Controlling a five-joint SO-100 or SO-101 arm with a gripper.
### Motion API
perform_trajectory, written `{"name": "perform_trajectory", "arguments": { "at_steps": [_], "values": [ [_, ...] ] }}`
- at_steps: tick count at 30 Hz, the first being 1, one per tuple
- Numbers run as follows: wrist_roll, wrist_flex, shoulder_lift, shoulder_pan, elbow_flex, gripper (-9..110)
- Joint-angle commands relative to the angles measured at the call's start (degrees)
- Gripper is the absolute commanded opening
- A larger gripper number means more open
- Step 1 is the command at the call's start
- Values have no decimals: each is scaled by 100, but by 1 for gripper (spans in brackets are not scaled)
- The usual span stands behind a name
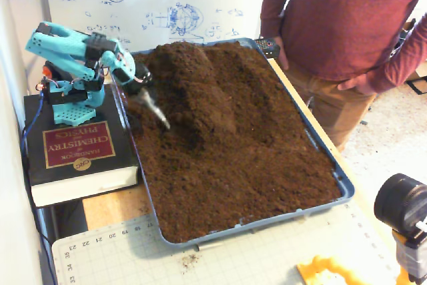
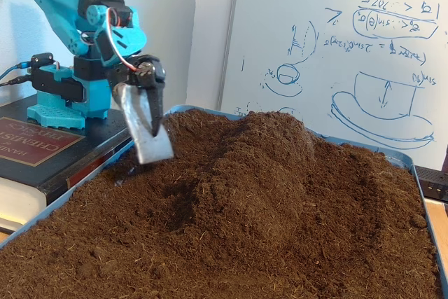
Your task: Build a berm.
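One teal arm (image 1: 73, 48) stands on a chemistry handbook (image 1: 77, 155) just left of the blue tray (image 1: 333, 171) in a fixed view from above; in the low fixed view the arm (image 2: 77, 15) is folded back over its base, again left of the tray (image 2: 91, 173), with the handbook (image 2: 42, 148) under it. The gripper (image 2: 152, 127) reaches down over the tray's left edge, and a flat metal scoop (image 2: 145, 134) lies along its dark finger (image 2: 152, 99); whether the jaws are clamped on the scoop or the scoop is fixed to them, I cannot tell. Scoop blade tilted, its lower edge at or just above the soil beside the tray's left wall; contact not resolvable in either view. From above, the gripper (image 1: 157, 113) and scoop (image 1: 152, 108) are motion-blurred, sitting over the soil just inside the tray's left wall. Right of the scoop, the berm (image 1: 200, 95) runs from the tray's far edge toward its middle, a raised ridge with sloping sides and a shadowed hollow along its left flank; in the low view the berm (image 2: 273, 166) peaks near the tray's far wall and falls off toward the camera. The rest of the tray holds flatter soil (image 1: 247, 171). A whiteboard (image 2: 336, 54) with blue sketches stands behind the tray. A person in a red sweater (image 1: 340, 18) stands at the tray's right side.
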Motion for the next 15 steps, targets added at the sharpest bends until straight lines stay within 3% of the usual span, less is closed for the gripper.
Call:
{"name": "perform_trajectory", "arguments": {
  "at_steps": [1,8,15],
  "values": [
    [-97,-53,422,246,343,1],
    [-97,-18,79,185,642,1],
    [-97,-79,-2180,167,-176,1]
  ]
}}
